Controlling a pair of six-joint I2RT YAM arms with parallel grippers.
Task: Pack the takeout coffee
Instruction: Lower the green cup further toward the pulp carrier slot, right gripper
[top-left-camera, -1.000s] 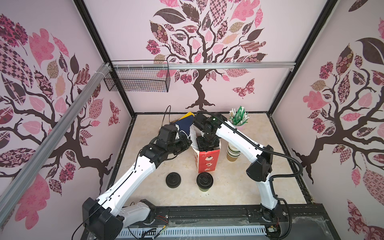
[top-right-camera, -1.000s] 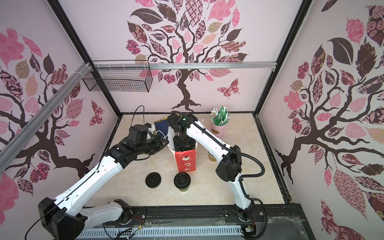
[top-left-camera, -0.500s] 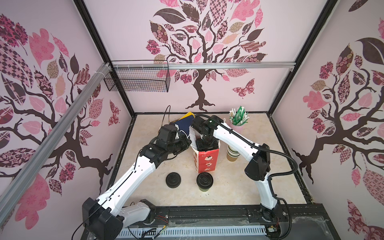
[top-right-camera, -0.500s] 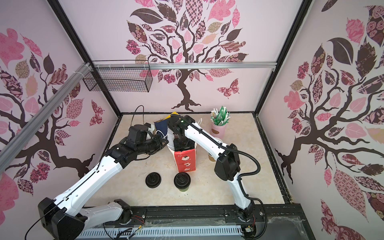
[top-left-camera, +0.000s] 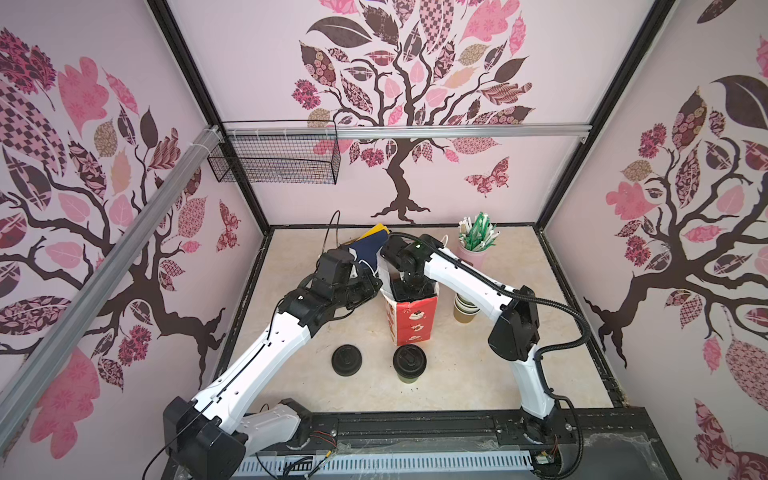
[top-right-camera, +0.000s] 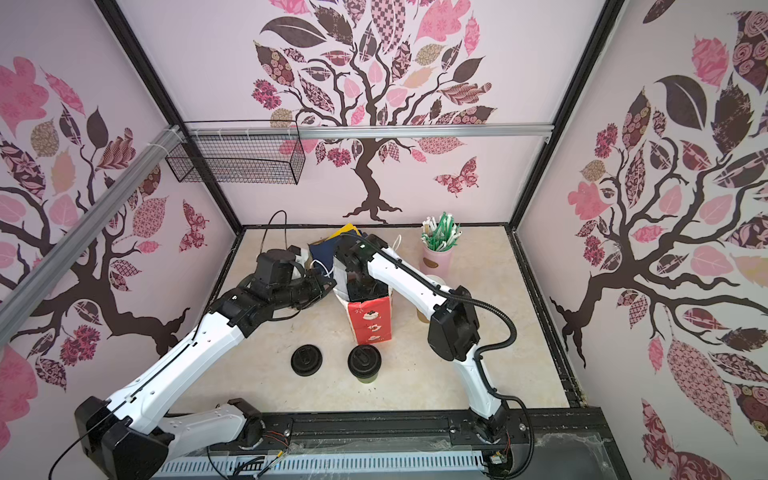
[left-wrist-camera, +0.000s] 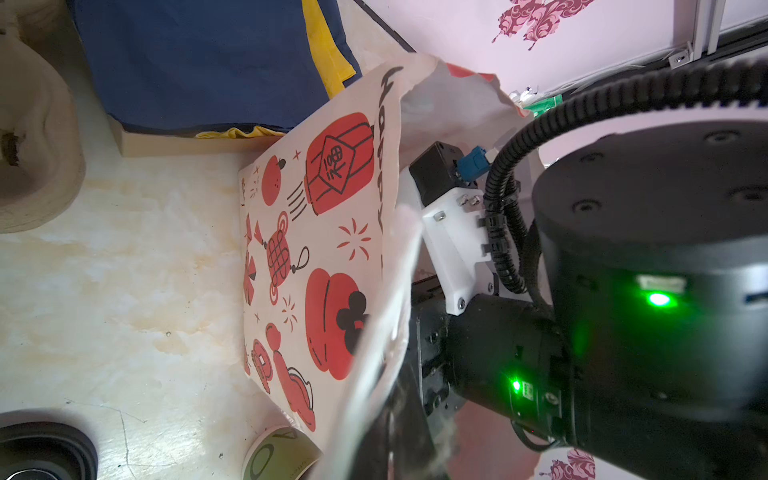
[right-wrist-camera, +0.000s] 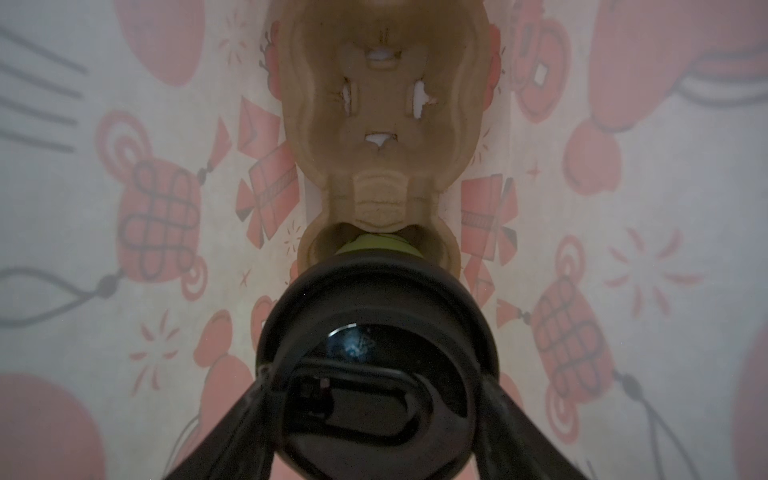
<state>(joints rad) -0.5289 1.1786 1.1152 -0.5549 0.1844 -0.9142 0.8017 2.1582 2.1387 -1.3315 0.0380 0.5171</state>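
Halfway through the job, by the look of it, the right gripper (right-wrist-camera: 376, 376) clasps one lidded cup (right-wrist-camera: 376, 328) from both sides inside the paper bag (top-left-camera: 413, 322), the cup's green body entering the near socket of a pulp carrier (right-wrist-camera: 382, 104); the far socket is empty. The left gripper (top-left-camera: 371, 286), pinched shut on the bag's rim, holds the mouth open. Outside, the second lidded cup (top-left-camera: 409, 362) stands on the table (top-left-camera: 478, 374) just before the bag, unpacked, a loose lid (top-left-camera: 347, 360) beside it.
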